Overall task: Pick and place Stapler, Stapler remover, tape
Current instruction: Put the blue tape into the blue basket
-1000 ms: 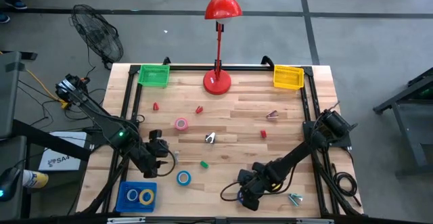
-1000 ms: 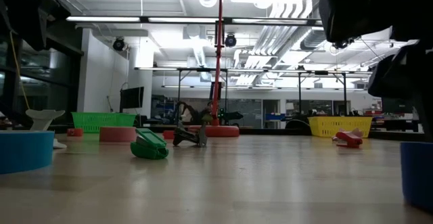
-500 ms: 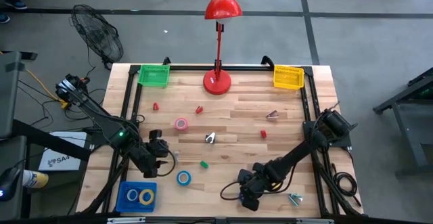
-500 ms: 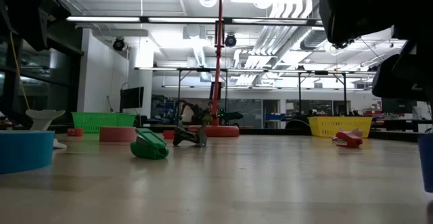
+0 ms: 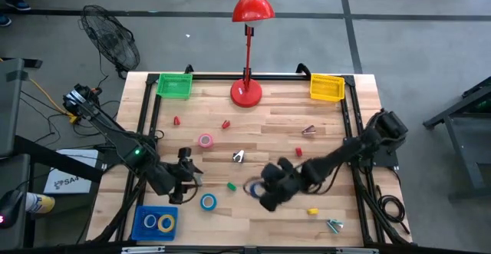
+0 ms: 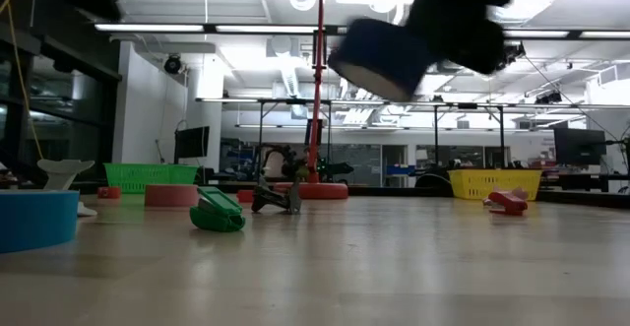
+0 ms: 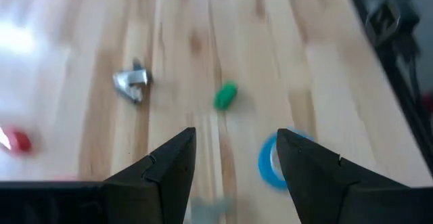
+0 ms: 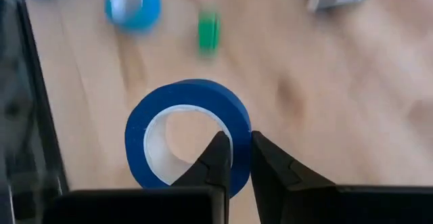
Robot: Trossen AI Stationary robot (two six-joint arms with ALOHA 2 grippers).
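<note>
Now the right gripper (image 8: 233, 158) is clamped on the wall of a dark blue tape roll (image 8: 189, 132), off the table near the middle of its front edge; the blue bin (image 5: 154, 222) lies toward the front-left corner. The left gripper (image 7: 235, 153), jaws apart, hangs nearer that bin.

I can read almost nothing — no label on any roll, bin or tool I see. One white sheet (image 5: 65, 179) lies on the floor left of the table, with dark letters starting "SA" — the rest I cannot make out.
</note>
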